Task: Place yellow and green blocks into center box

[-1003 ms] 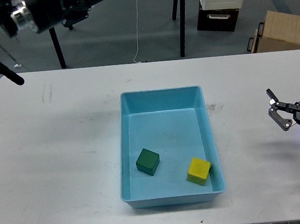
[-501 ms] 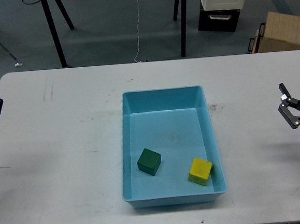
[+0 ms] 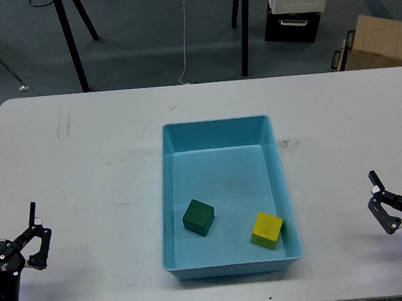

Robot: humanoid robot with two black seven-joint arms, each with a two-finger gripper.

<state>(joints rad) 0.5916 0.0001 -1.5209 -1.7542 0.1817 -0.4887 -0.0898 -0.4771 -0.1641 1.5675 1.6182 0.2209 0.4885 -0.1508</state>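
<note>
both arms have dropped to the near corners, left end effector and right end effector spread wide.

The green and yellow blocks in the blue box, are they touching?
Apart. The head view shows bare blue floor between the green block and the yellow block.

Left gripper sits low at the bottom-left corner of the head view, arm body mostly cut off by the frame edge. Its two thin black fingers point up and are spread apart, nothing between them. Right gripper sits low at the right edge, about the same height, arm mostly out of frame. Its two fingers point up-left and stand apart too, holding nothing. Both grippers are well apart from each other, one at each side, both over the table surface.
</note>
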